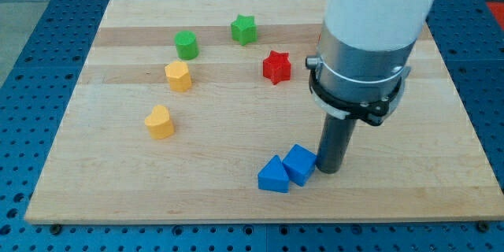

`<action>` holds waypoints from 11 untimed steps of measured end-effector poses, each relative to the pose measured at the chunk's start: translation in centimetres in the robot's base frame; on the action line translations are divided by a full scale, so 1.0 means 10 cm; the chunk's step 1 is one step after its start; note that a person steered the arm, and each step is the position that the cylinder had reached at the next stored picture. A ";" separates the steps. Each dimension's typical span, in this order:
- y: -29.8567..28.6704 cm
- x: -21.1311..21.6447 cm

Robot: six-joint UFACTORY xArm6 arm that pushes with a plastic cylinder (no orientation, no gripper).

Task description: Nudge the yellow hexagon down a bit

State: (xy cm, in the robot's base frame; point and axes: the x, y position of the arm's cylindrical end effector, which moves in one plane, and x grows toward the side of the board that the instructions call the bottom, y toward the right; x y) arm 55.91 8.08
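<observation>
The yellow hexagon sits on the wooden board at the view's left, just below the green cylinder. A second yellow block, heart-like in shape, lies lower and further left. My tip rests on the board at the view's lower right, touching the right side of the blue cube. It is far to the right of the yellow hexagon.
A blue triangle lies against the blue cube's left. A green star is near the top centre and a red star sits just left of the arm's body. Blue perforated table surrounds the board.
</observation>
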 end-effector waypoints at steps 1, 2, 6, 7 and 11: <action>-0.04 0.00; -0.04 0.00; -0.30 -0.80; -0.69 -1.00; -1.91 -1.90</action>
